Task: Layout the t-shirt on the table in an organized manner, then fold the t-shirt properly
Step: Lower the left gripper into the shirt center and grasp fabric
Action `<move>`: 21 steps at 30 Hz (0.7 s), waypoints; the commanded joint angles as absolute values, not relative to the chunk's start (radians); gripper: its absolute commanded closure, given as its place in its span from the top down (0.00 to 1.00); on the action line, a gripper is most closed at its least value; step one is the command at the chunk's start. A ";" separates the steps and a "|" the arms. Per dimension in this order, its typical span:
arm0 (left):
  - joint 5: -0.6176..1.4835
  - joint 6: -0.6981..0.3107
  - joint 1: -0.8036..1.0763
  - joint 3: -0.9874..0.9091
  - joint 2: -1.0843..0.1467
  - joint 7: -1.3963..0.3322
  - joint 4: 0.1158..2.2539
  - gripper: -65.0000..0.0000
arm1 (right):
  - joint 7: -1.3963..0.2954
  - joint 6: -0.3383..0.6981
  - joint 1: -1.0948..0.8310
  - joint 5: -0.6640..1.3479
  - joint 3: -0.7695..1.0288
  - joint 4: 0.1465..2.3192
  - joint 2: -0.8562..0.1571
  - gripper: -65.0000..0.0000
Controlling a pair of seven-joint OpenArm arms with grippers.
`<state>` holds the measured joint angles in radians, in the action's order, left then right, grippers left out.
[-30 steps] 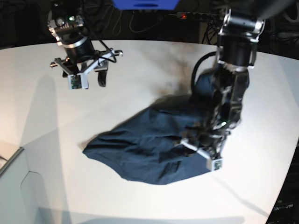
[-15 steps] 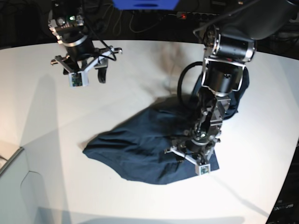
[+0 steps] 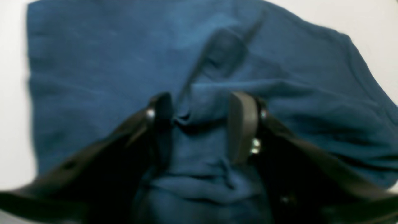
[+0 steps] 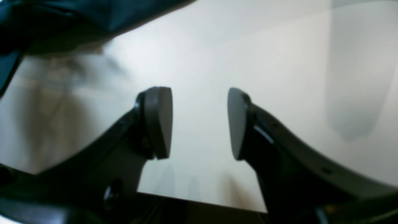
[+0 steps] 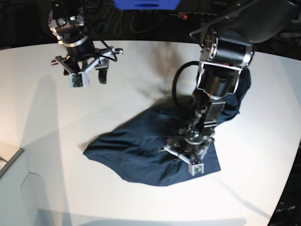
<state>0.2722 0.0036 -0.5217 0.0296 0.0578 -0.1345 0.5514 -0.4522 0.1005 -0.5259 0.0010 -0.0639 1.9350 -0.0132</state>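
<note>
The dark navy t-shirt point(image 5: 131, 150) lies crumpled on the white table point(image 5: 56, 132), and one part reaches up behind the left arm point(image 5: 241, 89). My left gripper point(image 5: 188, 157) is pressed down on the shirt's near right part. In the left wrist view the left gripper point(image 3: 200, 124) stands open, its fingers point(image 3: 241, 124) astride a raised ridge of the t-shirt point(image 3: 93, 77). My right gripper point(image 5: 91, 77) hangs above the bare far left of the table, apart from the shirt. In the right wrist view the right gripper point(image 4: 199, 124) is open, with only the table point(image 4: 279, 62) between its fingers.
A white bin point(image 5: 14, 188) sits off the table's front left edge. Cables and a power strip point(image 5: 188, 16) run behind the table's far edge. The table's curved right edge point(image 5: 287, 188) drops off to dark floor.
The left gripper has slid leftward over the shirt's near right part, and the arm now stands over the cloth. The right arm has not moved.
</note>
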 commanded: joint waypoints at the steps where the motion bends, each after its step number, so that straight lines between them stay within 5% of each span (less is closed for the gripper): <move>1: 0.274 -0.004 -0.561 0.028 0.059 -0.114 0.556 0.34 | -0.430 0.110 -0.532 0.002 -0.064 1.951 -0.012 0.45; 5: 0.277 -0.005 -0.572 0.028 0.070 -0.114 0.549 0.00 | -0.430 0.110 -0.533 0.002 -0.064 1.951 -0.013 0.45; 9: 0.277 -0.005 -0.570 0.028 0.079 -0.116 0.615 0.00 | -0.430 0.110 -0.533 0.002 -0.064 1.937 -0.013 0.45; 15: 0.278 -0.005 -0.467 0.042 0.130 -0.271 1.129 0.00 | -0.430 0.110 -0.533 0.001 -0.051 1.920 -0.022 0.45; 21: 0.278 -0.002 -0.383 0.295 0.157 -0.383 1.504 0.00 | -0.429 0.110 -0.544 0.001 0.061 1.925 -0.025 0.45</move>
